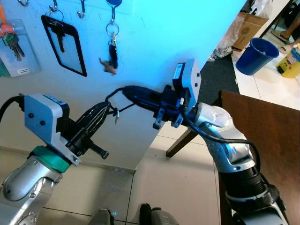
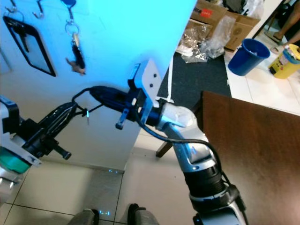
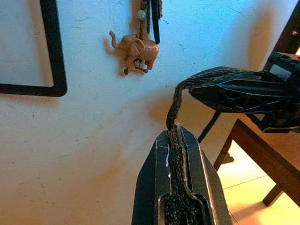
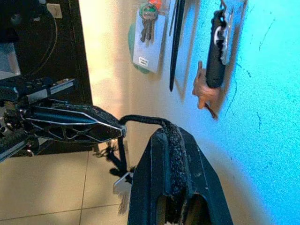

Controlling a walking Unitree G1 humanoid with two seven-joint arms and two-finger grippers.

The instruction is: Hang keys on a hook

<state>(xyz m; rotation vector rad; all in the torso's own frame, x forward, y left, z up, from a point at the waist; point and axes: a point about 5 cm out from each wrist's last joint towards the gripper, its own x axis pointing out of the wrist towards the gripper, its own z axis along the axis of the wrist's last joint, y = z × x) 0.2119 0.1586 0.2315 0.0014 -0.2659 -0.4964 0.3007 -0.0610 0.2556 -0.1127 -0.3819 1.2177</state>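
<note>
A black cord with a small key dangling from it is stretched between my two grippers in front of the white wall. My left gripper is shut on the cord's lower end. My right gripper is shut on its upper end, and the key hangs below. Metal hooks line the wall above. One hook holds a blue tag with a ring and a brown elephant charm.
A black-framed card holder and a plastic sleeve with keys hang on the wall at left. A brown table stands to the right, with a blue bucket, a yellow bottle and a cardboard box beyond it.
</note>
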